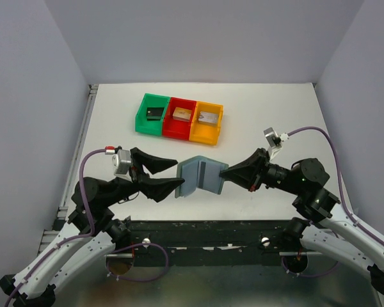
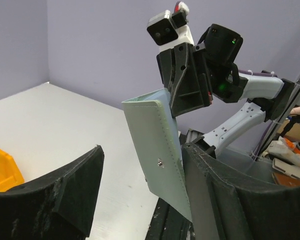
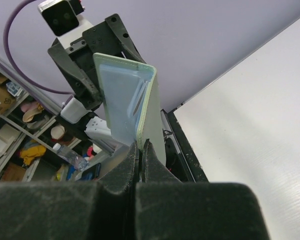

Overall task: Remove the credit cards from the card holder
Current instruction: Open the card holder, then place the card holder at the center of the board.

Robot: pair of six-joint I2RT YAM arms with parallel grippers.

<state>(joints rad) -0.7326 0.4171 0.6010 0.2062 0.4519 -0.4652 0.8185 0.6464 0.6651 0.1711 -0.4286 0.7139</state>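
Observation:
The card holder (image 1: 201, 176) hangs open above the table's near edge, grey-green outside with pale blue-grey pockets (image 3: 122, 100) inside. My right gripper (image 1: 222, 177) is shut on its right flap, the fingertips (image 3: 133, 150) pinching the outer edge. My left gripper (image 1: 179, 173) is open, and the holder's left flap (image 2: 155, 145) stands between its fingers, close against the right finger (image 2: 215, 185) and well clear of the left finger (image 2: 65, 195). No credit cards show in the pockets from these views.
At the back of the table stand three joined bins: green (image 1: 141, 123), red (image 1: 177, 133) and orange (image 1: 203, 136). Each holds one small flat piece: black (image 1: 155, 114), tan (image 1: 182, 114), grey (image 1: 208, 117). The table's black front rail (image 1: 205, 225) runs just below the holder.

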